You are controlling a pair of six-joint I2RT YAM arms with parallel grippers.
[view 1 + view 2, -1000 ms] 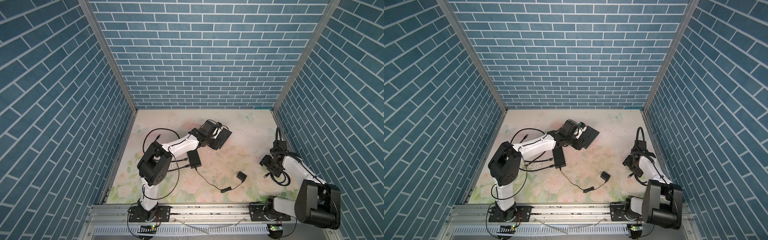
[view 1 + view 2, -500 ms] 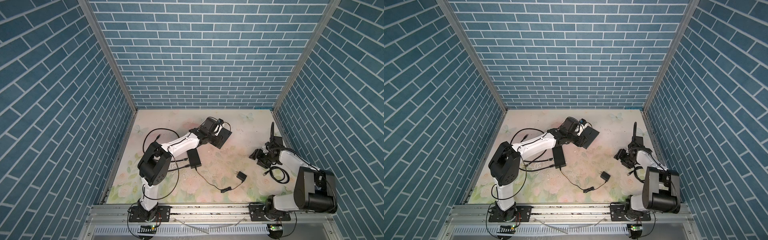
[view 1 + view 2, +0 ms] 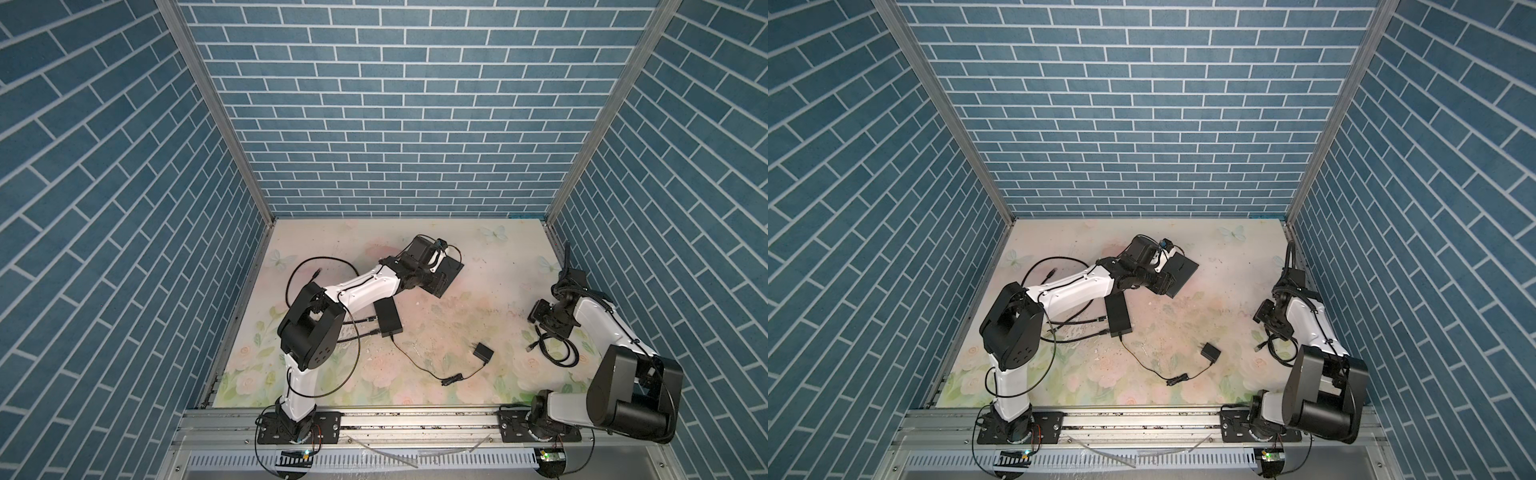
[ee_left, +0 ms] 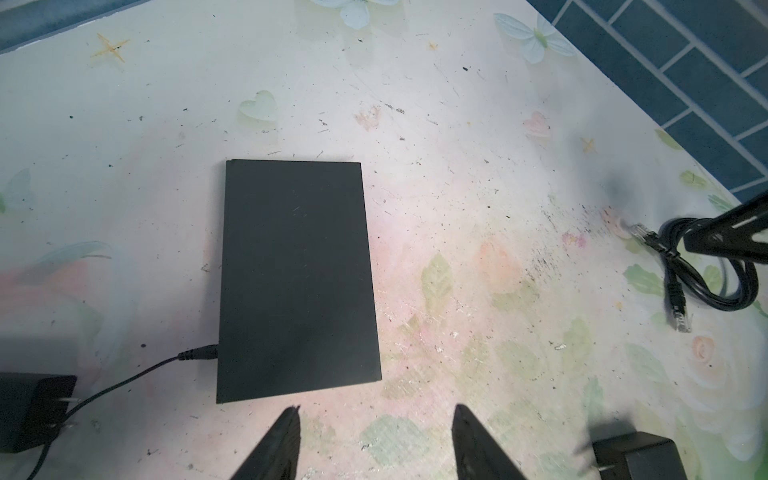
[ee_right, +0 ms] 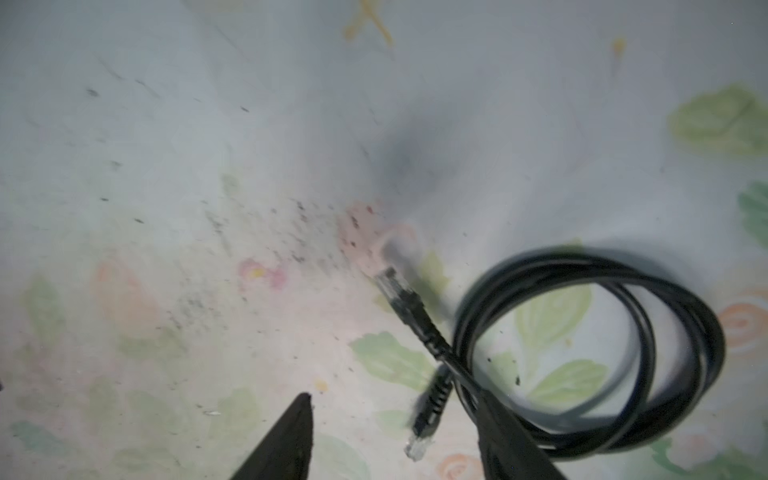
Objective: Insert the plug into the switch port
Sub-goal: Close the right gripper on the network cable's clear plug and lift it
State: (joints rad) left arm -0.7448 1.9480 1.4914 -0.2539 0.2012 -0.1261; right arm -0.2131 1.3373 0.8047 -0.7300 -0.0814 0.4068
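Jaws of the left gripper [image 4: 374,409] stand apart and empty, close by the black switch [image 4: 297,282]. Right gripper [image 5: 392,399], likewise parted and empty, hangs over the coiled Ethernet cable [image 5: 582,262] on the table [image 3: 478,249]; its plug [image 5: 392,284] lies flat, well apart from the switch.

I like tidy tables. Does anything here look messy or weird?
The table mat is scratched and peppered with dark specks, thickest near the coiled black cable. Nothing looks broken or tipped over.
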